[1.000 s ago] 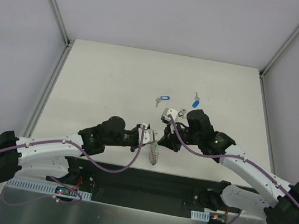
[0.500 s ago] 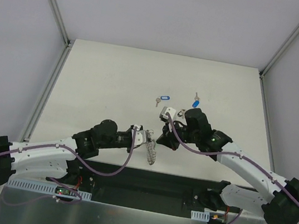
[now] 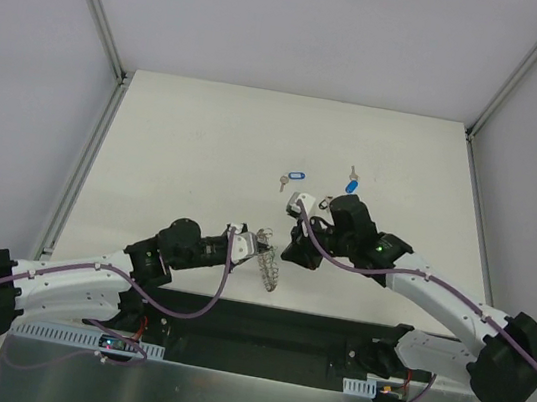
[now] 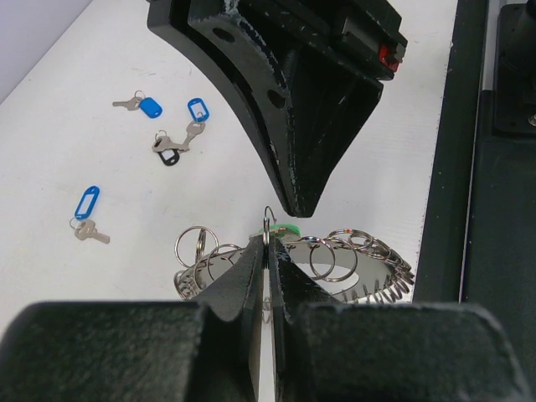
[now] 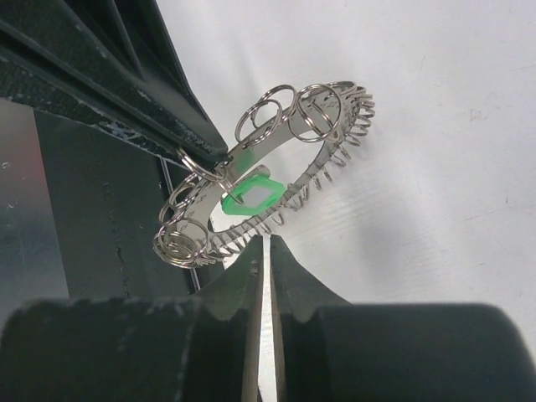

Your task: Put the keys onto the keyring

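The keyring [image 5: 331, 155] hangs in the air, tipped on its side, above the table [image 4: 50, 167] close to its near edge. A green key [image 5: 251, 194] sits inside the ring, right against the rim, but I cannot tell if it is hooked on all the way. My left gripper [image 4: 268, 251] is squeezed tight on one little loop [image 4: 268, 219] of the keyring. That thin pinch seems to be all that holds the ring up. My right gripper [image 5: 266, 251] is open just a crack, with its tip just under the toothed rim. It is not pinching anything. The blue keys [image 4: 86, 203] lie on the table, well apart from the ring, so they are not on it yet. I think the little loop could slip out of the left pinch if the right gripper pushes or tugs the ring, and then it all drops. The two grippers are also very close, so they could bump
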You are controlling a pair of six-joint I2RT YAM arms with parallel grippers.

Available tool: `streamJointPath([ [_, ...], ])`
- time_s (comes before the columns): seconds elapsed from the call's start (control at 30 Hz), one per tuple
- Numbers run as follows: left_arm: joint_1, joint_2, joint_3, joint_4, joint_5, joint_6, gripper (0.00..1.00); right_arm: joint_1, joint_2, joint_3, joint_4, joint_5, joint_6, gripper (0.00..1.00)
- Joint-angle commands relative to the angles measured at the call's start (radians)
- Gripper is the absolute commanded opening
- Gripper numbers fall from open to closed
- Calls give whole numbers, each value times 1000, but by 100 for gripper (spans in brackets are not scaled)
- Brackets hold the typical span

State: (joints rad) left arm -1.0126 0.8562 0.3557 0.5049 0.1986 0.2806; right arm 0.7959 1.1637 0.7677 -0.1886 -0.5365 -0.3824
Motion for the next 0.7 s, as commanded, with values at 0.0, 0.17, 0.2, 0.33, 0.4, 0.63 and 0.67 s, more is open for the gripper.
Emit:
streamJointPath([
  [0.0, 6, -22, 3, 73, -2, 6, 0, -1, -74, -30, 87, -42, 4, 22],
  [0.17, 6, -11, 17, 54, 50, 22, 0, 0, -91, -25, 101, -68, -33, 35],
  [0.2, 6, -8, 20, 47, 65, 28, 0, 0, -91, -24, 104, -80, -42, 35],
  [0.33, 6, 3, 34, 29, 97, 31, 0, 0, -87, -10, 104, -117, -62, 36],
  [0.4, 6, 4, 39, 29, 108, 31, 0, 2, -82, -1, 95, -120, -70, 36],
  [0.63, 8, 9, 46, 26, 124, 32, 0, 2, -59, 18, 80, -166, -98, 32],
  [0.67, 8, 7, 48, 26, 127, 34, 0, 2, -56, 22, 78, -172, -98, 32],
])
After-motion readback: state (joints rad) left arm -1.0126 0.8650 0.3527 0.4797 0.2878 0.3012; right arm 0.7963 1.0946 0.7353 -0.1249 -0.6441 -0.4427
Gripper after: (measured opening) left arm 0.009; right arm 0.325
